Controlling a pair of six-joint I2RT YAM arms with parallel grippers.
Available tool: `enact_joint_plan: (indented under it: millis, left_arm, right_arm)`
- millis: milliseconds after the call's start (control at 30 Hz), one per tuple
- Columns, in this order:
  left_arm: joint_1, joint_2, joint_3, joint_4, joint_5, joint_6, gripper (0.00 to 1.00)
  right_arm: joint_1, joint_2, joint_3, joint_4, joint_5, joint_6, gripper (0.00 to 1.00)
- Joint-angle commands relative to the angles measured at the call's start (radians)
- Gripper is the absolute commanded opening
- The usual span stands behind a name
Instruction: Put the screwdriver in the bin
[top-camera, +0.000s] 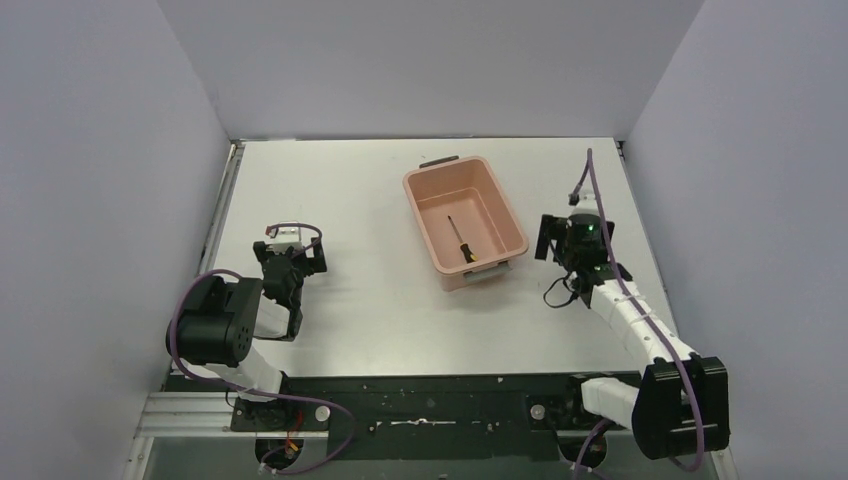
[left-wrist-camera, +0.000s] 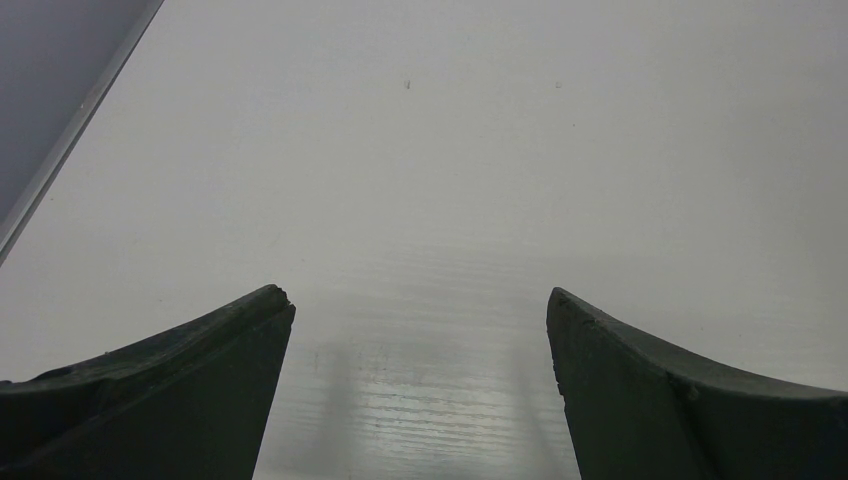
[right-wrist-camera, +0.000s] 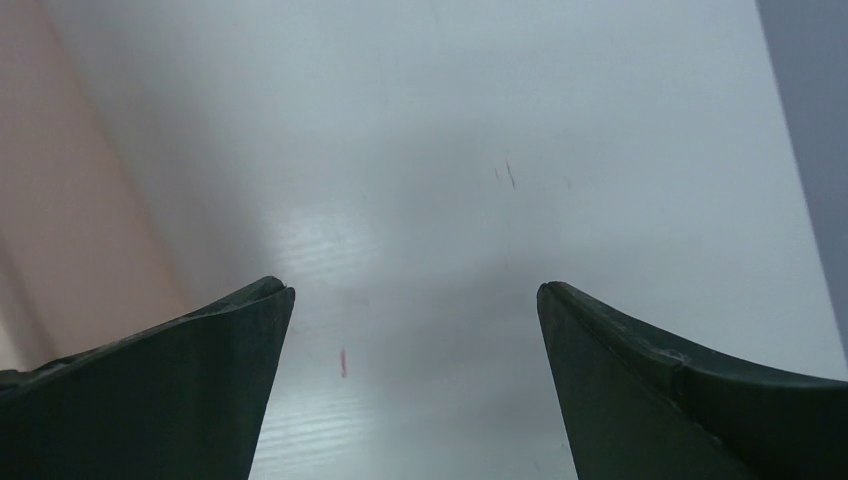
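Observation:
The small screwdriver (top-camera: 459, 240) lies flat on the floor of the salmon-pink bin (top-camera: 425, 228), its yellow-and-black handle toward the near end. The bin stands right of the table's middle. Its pink wall shows blurred at the left edge of the right wrist view (right-wrist-camera: 50, 200). My right gripper (top-camera: 548, 236) is open and empty, low over the table just right of the bin; it also shows in the right wrist view (right-wrist-camera: 415, 300). My left gripper (top-camera: 296, 252) is open and empty at the left of the table, far from the bin; the left wrist view (left-wrist-camera: 420, 305) shows only bare table between its fingers.
White walls close the table on the left, back and right. A metal rail (top-camera: 226, 205) runs along the table's left edge. The arm bases and a black strip (top-camera: 430, 400) with cables sit at the near edge.

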Motion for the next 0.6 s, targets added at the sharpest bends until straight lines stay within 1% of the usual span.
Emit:
enact_joint_plan:
  millis: [0,100,233,400,567]
  left_arm:
    - [0.004,-0.009,0.01,0.029,0.012,-0.002,0.97]
    - [0.004,-0.009,0.01,0.029,0.012,-0.001,0.97]
    - [0.004,-0.009,0.011,0.026,0.011,-0.001,0.97]
    - [0.004,-0.009,0.01,0.028,0.012,0.0,0.97]
    - [0.004,-0.008,0.012,0.024,0.013,-0.002,0.97]
  right_arm:
    - [-0.017,-0.099,-0.207,0.33,0.053,0.012,1.0]
    - [-0.017,-0.13,-0.331,0.428,0.08,0.05,1.0]
    - [-0.017,-0.169,-0.43,0.515,0.09,0.077,1.0]
    - [-0.018,-0.199,-0.449,0.53,0.102,0.06,1.0]
    - [-0.017,-0.186,-0.447,0.542,0.088,0.061,1.0]
